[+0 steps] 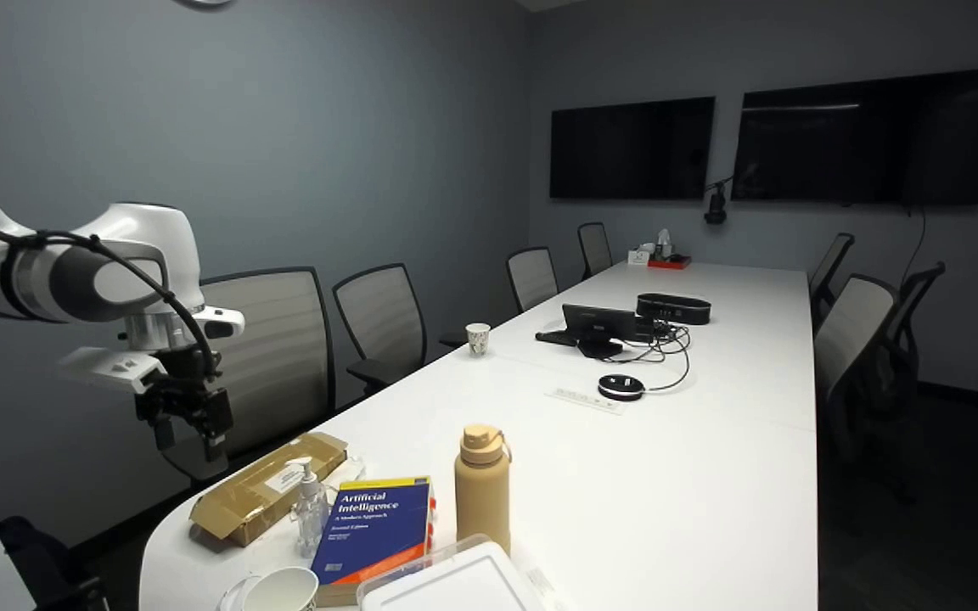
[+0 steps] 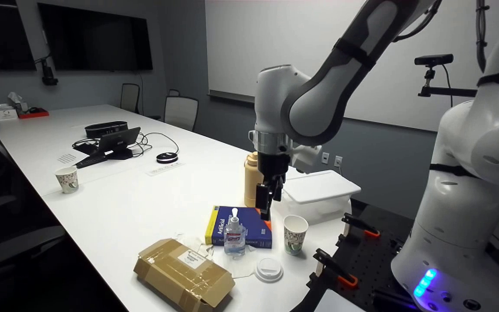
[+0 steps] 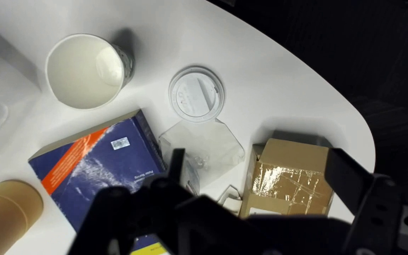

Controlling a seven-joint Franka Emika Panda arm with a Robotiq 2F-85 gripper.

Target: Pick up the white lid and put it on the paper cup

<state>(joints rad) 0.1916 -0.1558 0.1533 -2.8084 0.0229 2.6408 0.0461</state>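
The gripper (image 3: 257,152), 2 fingers (image 3: 176,163) wide apart, partly hides a sanitizer bottle (image 2: 234,238) in the wrist view; below and ahead lie white lid (image 3: 197,94) and paper cup (image 3: 85,72), bare table (image 3: 278,85) reaching its edge.

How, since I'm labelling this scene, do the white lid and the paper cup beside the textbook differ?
The white lid is a shallow disc, while the paper cup is taller and tapered. The white lid is all white; the paper cup has a printed pattern outside. The white lid lies flat; the paper cup stands upright, mouth open. Both look round from above.
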